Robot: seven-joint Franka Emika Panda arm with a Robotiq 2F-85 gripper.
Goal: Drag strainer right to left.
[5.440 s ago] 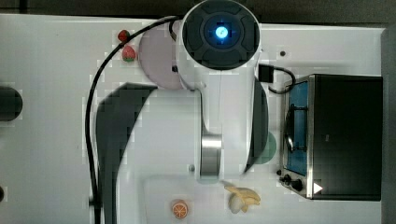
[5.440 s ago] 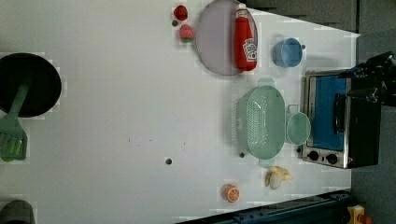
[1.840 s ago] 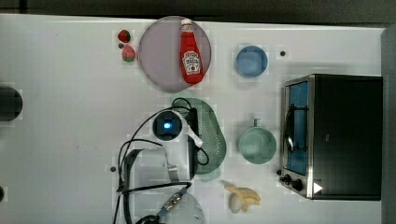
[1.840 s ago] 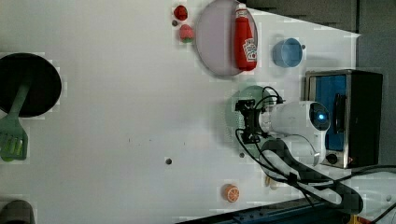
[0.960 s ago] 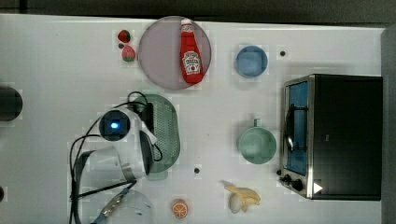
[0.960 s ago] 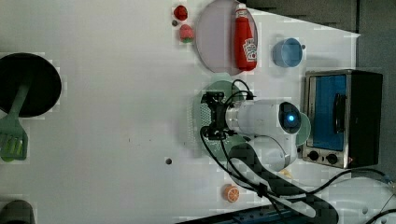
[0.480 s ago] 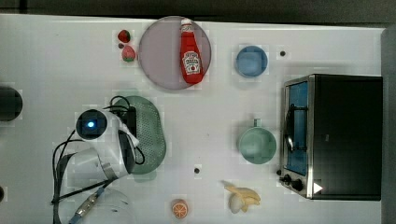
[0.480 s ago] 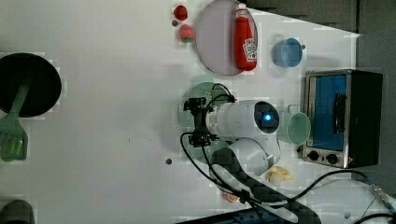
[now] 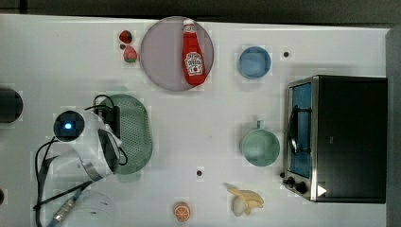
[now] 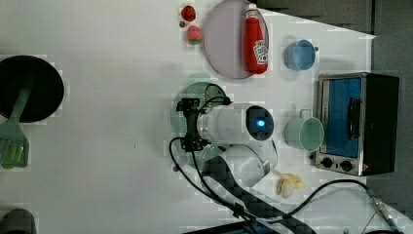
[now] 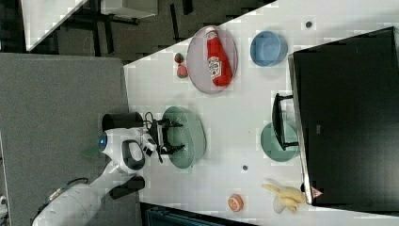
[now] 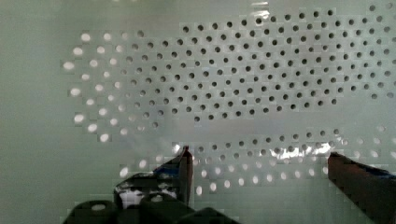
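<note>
The pale mint-green strainer (image 9: 136, 137) lies on the white table, left of centre in the top view. It also appears in the right view (image 11: 193, 136), and in the left view (image 10: 195, 90) the arm partly covers it. My gripper (image 11: 173, 136) reaches into its bowl from the right view's left. Its jaws stand wide open, the two fingertips (image 10: 188, 105) spread apart. In the wrist view the gripper (image 12: 259, 165) has only the strainer's perforated floor (image 12: 233, 93) between its dark fingers (image 12: 184, 163). Nothing is held.
A lilac plate (image 9: 161, 56) carries a ketchup bottle (image 9: 193, 54) at the top view's top, strawberries (image 9: 127, 47) beside it. A blue bowl (image 9: 254, 62), green mug (image 9: 259, 147), toaster oven (image 9: 345, 137), banana (image 9: 246, 201) and orange half (image 9: 181, 211) lie rightward. A black pan (image 10: 39, 87) holds a green spatula (image 10: 12, 141).
The strainer and my arm have slid together toward the top view's left. The jaws have spread fully open.
</note>
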